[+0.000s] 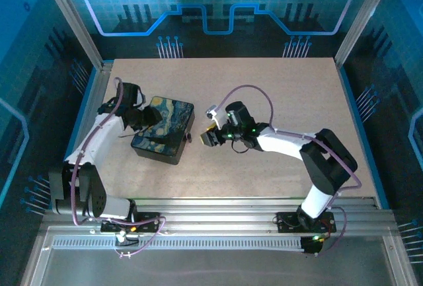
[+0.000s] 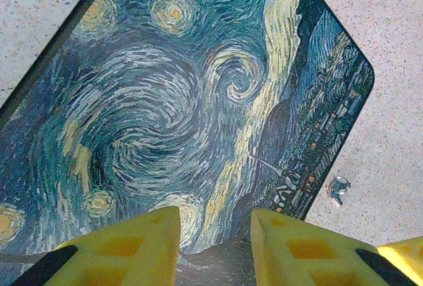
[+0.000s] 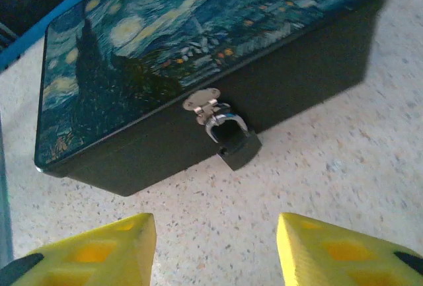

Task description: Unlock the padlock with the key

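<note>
Right claw (image 3: 216,246) and left claw (image 2: 215,233) both gaped empty; a clumsy approach could've knocked the dangling padlock (image 3: 236,146) askew.

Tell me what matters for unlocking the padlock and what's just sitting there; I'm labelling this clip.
For the job:
- padlock, hanging from the clasp on the box front
- right gripper, open, facing it

Just there:
- painted box
- table
- left gripper, open, over the box

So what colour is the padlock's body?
The padlock is black; clearest in the right wrist view.
</note>
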Robot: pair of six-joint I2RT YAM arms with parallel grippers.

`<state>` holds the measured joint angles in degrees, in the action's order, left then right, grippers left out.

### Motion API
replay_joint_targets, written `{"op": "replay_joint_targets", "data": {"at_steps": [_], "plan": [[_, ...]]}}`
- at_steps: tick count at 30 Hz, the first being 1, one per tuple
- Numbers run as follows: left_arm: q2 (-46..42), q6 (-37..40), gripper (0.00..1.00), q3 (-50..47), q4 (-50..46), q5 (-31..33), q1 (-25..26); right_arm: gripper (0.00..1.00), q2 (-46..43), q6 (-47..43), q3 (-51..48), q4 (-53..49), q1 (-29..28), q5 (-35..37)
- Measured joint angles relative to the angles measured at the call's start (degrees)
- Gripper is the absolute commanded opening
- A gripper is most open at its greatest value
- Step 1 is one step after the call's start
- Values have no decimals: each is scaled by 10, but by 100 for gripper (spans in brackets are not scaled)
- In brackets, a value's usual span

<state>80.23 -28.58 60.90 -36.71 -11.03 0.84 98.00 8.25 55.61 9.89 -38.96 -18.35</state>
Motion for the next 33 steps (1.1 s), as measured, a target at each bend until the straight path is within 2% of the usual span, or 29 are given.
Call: {"op": "replay_joint_targets", "data": {"at_steps": [4, 7, 12, 19, 25, 30, 33], "plan": [[0, 0, 36, 0, -5, 17, -1, 57, 58, -56, 50, -9, -6, 3], [0, 0, 36, 0, -5, 27, -3, 62, 100, -75, 80, -11, -22, 15], [3, 0, 37, 0, -5, 42, -7, 62, 158, -83, 109, -9, -56, 31], [12, -1, 37, -1, -3, 48, -14, 60, 197, -83, 119, -8, -64, 52], [13, -1, 37, -9, 0, 48, -14, 52, 221, -76, 141, 10, -64, 68], [13, -1, 36, -17, 0, 48, -14, 36, 231, -60, 141, 37, -58, 75], [14, -1, 36, -18, 0, 48, -14, 32, 233, -50, 136, 54, -52, 71]]}}
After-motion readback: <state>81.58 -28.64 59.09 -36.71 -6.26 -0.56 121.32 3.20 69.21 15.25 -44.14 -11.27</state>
